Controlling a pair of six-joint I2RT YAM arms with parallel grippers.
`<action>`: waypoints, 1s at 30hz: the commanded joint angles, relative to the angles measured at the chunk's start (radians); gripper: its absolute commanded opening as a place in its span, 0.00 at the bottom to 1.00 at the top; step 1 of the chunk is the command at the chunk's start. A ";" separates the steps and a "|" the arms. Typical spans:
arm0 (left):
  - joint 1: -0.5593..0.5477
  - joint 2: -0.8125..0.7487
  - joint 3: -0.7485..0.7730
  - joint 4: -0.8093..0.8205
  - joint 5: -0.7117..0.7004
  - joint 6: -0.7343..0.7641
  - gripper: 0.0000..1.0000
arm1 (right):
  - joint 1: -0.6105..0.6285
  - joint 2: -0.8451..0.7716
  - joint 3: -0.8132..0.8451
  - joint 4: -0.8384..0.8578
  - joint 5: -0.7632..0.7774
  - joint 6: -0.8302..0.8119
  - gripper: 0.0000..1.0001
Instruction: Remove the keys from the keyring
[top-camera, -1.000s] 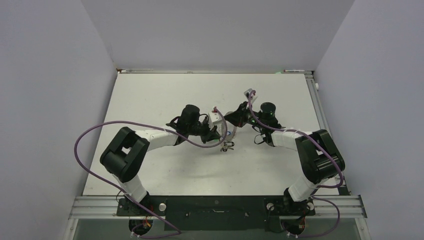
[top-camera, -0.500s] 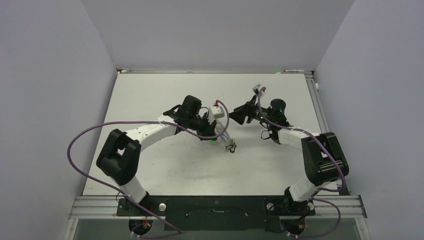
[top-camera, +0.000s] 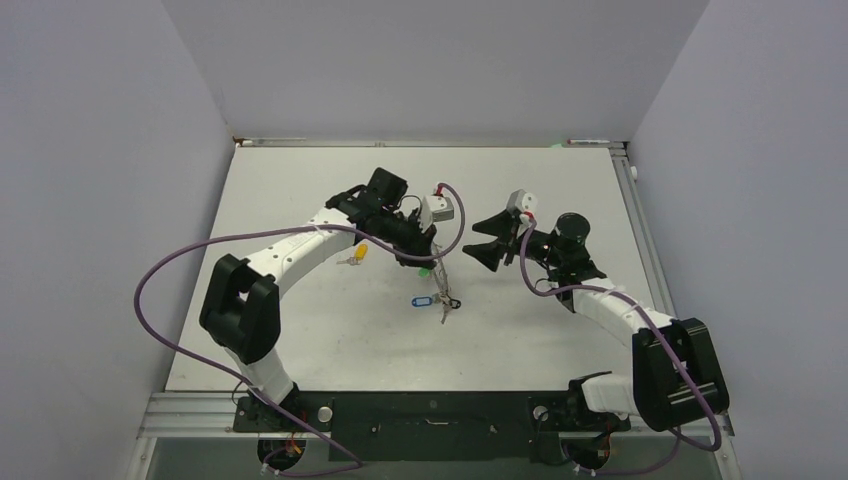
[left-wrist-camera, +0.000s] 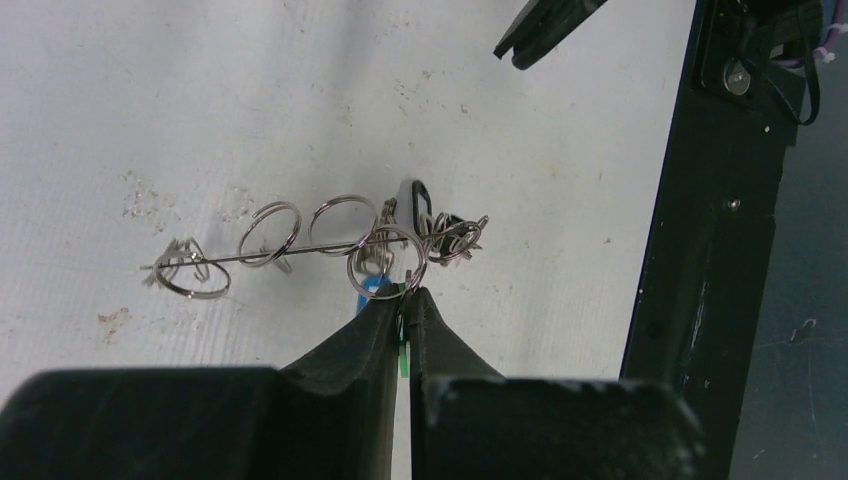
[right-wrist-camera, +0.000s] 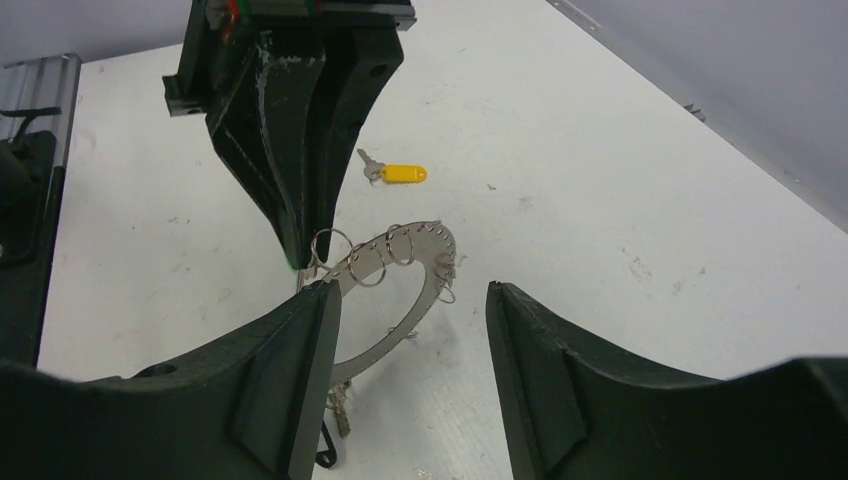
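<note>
The keyring (right-wrist-camera: 432, 290) is a flat grey metal band with small wire loops threaded along its rim. It is held tilted over the desk (top-camera: 300, 330), one edge pinched in my left pincer (left-wrist-camera: 402, 297). A few keys (top-camera: 450, 301) cluster at its lower end. A yellow-headed key (right-wrist-camera: 403, 173) lies loose on the desk, well apart, and a blue-headed key (top-camera: 420, 300) hangs in the cluster.

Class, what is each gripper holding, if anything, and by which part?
The left gripper pinches the keyring at one end of its rim, beside a small split ring. The right gripper is open, holding nothing.
</note>
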 joint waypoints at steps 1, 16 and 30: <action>-0.001 0.008 0.129 -0.148 -0.039 0.155 0.00 | 0.004 -0.044 0.008 -0.051 -0.059 -0.145 0.55; -0.137 -0.115 0.132 -0.024 -0.688 0.714 0.00 | -0.108 -0.080 0.054 0.104 -0.019 0.218 0.57; -0.170 -0.285 -0.260 0.798 -0.728 1.012 0.00 | -0.134 -0.104 0.144 -0.022 -0.089 0.191 0.67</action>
